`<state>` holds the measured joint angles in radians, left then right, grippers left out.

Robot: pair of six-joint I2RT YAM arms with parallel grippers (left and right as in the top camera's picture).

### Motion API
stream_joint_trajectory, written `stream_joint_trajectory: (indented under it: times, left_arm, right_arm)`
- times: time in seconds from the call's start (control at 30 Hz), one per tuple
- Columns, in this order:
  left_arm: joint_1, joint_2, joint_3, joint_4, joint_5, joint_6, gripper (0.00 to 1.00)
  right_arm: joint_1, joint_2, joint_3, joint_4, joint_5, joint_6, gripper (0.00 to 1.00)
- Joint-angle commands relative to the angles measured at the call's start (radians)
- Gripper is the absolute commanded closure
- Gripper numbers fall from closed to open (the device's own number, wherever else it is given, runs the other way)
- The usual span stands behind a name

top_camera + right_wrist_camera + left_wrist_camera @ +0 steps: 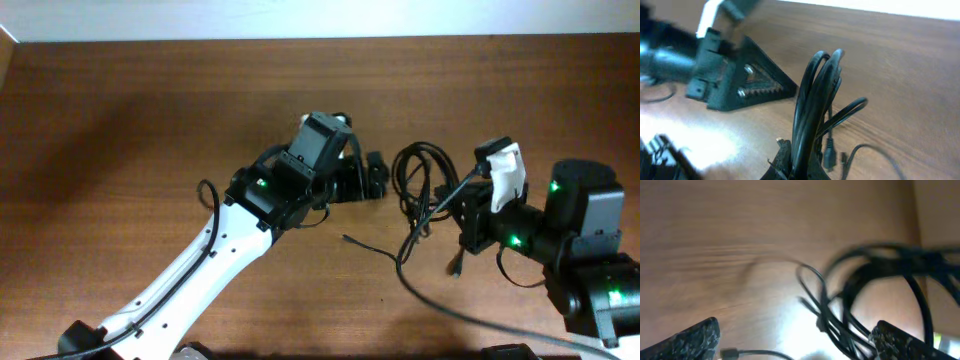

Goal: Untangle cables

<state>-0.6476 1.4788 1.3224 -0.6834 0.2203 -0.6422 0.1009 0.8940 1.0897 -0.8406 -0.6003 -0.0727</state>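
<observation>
Hands differ in state. The right hand [789, 169] is narrow, pinched on the black cables [812, 95] at the bottom edge of its wrist view. Several loops rise upright out of the grip, and a small plug [828, 159] hangs beside them on a thin lead. The left hand [797, 339] is wide and holds nothing, its two speckled fingers [700, 339] far apart at the lower corners of its wrist view. The blurred loops of the black cables lie ahead of it, nearer its right finger.

In the overhead view the left hand points at the black cables from the left and stands just beside them, while the right hand meets them from the opposite side, so they sit between the two hands above the brown wooden surface [150, 100]. One loose cable end [347, 239] hangs in the air near the left arm, apart from the loops. A long strand [470, 318] runs from the right wrist camera toward the bottom right edge.
</observation>
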Motion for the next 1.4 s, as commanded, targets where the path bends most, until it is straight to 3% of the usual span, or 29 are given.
stream_joint_trajectory:
  times: [0.0,0.17,0.33,0.53,0.63,0.67,0.7,0.77,0.8,0.87,1.13,1.37]
  left_arm:
    - [0.021,-0.020,0.018,-0.017,0.206,0.372,0.01]
    - [0.129,-0.020,0.018,-0.029,0.415,0.483,0.01]
    - [0.224,-0.020,0.018,-0.028,0.549,0.492,0.00]
    - [0.228,-0.020,0.018,-0.027,0.579,0.498,0.01]
    - [0.228,-0.020,0.018,-0.024,0.635,0.569,0.00]
    - [0.227,-0.020,0.018,-0.023,0.638,0.577,0.03]
    - [0.227,-0.020,0.018,-0.023,0.642,0.592,0.13]
    - [0.227,-0.020,0.018,-0.023,0.641,0.592,0.41]
    - [0.228,-0.020,0.018,-0.024,0.641,0.592,0.62]
    - [0.228,-0.020,0.018,-0.024,0.641,0.592,0.79]
    - [0.228,-0.020,0.018,-0.029,0.640,0.591,1.00]
    - [0.228,-0.020,0.018,-0.029,0.626,0.591,1.00]
  right_arm:
    - [-0.003,-0.034,0.014,0.008,-0.089,-0.089,0.96]
    - [-0.003,-0.049,0.014,0.010,-0.118,-0.088,0.96]
    - [-0.003,-0.050,0.014,0.063,-0.285,-0.089,0.96]
    - [-0.003,-0.050,0.014,0.143,-0.453,-0.089,0.96]
    - [-0.003,-0.050,0.014,0.150,-0.500,-0.094,0.96]
    - [-0.003,-0.050,0.014,0.151,-0.515,-0.097,0.96]
    - [-0.003,-0.050,0.014,0.154,-0.523,-0.096,0.96]
    - [-0.003,-0.050,0.014,0.162,-0.533,-0.096,0.96]
    - [-0.003,-0.050,0.014,0.166,-0.533,-0.096,0.96]
    - [-0.003,-0.050,0.014,0.173,-0.533,-0.096,0.96]
    - [-0.003,-0.050,0.014,0.204,-0.525,-0.091,0.96]
    - [-0.004,-0.050,0.014,0.198,-0.304,0.024,0.93]
